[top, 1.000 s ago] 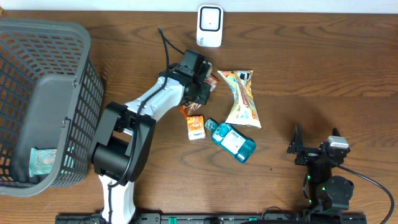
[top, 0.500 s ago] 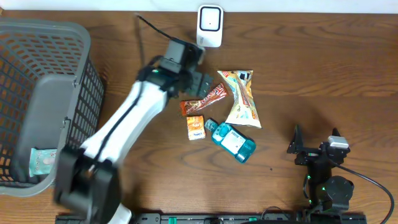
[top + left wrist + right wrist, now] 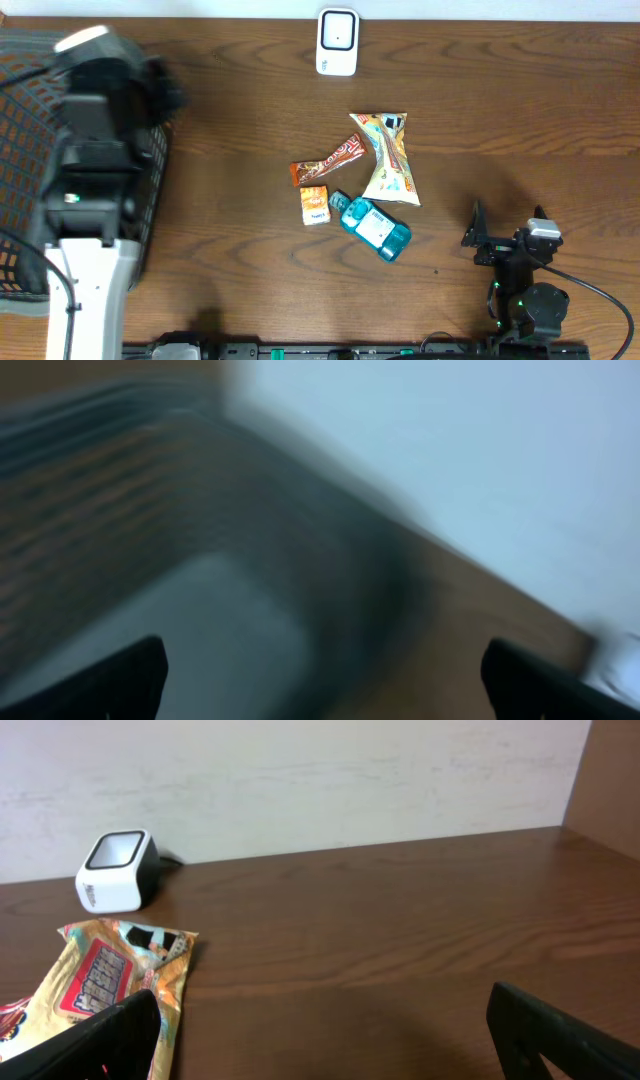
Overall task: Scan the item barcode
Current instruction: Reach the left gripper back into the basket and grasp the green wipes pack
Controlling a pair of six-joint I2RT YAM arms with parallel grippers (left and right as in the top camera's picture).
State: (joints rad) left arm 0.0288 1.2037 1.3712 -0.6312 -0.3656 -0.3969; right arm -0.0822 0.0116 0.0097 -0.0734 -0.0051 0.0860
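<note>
Left gripper (image 3: 320,682): spread wide, nothing visible between the fingers, hangs over the basket (image 3: 18,150) at far left. Heavy motion blur in wrist view.
Right gripper (image 3: 330,1042): spread wide too, empty, low at near right, facing scanner (image 3: 337,42) and snack bag (image 3: 388,158).
Chocolate bar (image 3: 328,160): flat on the table mid-scene, well apart from both grippers, nearer than the scanner, right end just beside the snack bag.
Small orange box (image 3: 315,204): just near of the bar.
Teal bottle (image 3: 375,226): just right of the box.
</note>
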